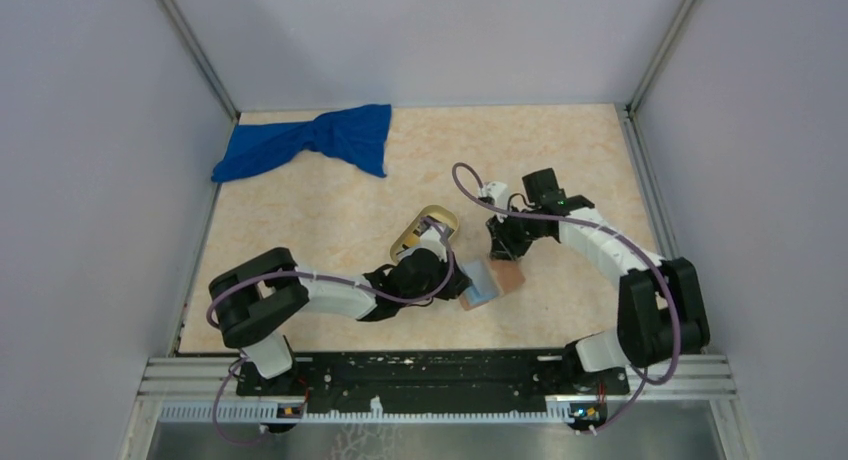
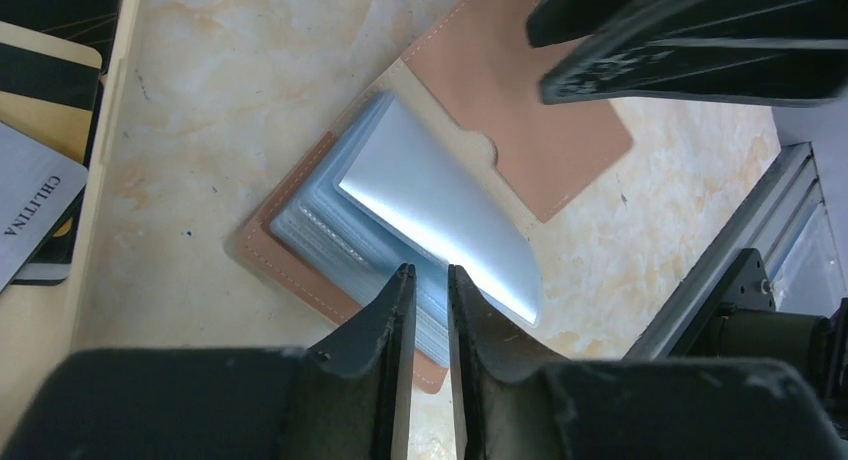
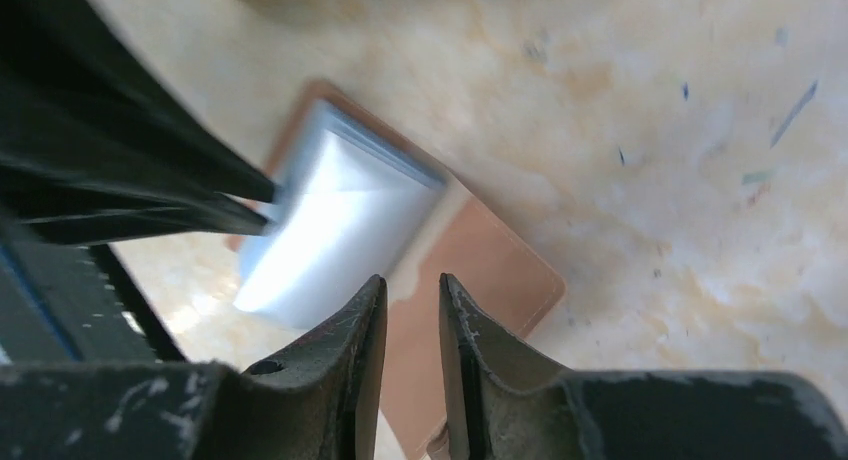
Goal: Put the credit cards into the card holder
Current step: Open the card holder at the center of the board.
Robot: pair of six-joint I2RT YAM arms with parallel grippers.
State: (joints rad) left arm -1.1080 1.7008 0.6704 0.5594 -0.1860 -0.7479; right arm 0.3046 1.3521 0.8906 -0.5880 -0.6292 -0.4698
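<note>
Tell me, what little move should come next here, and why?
Probably the right gripper should move down to the card holder's brown flap: the card holder lies open with a clear sleeve lifted, yet that gripper's jaws hold nothing.

There was one card holder (image 1: 490, 278) on the one counter (image 1: 560, 160), one oval tray (image 1: 400, 245) and one blue cloth (image 1: 310, 145). One grey card (image 2: 30, 205) showed; the black cards (image 2: 60, 15) were cut off by the frame edge and could not be counted. Two grippers were in view: left gripper (image 2: 428, 272) and right gripper (image 3: 412, 280).
</note>
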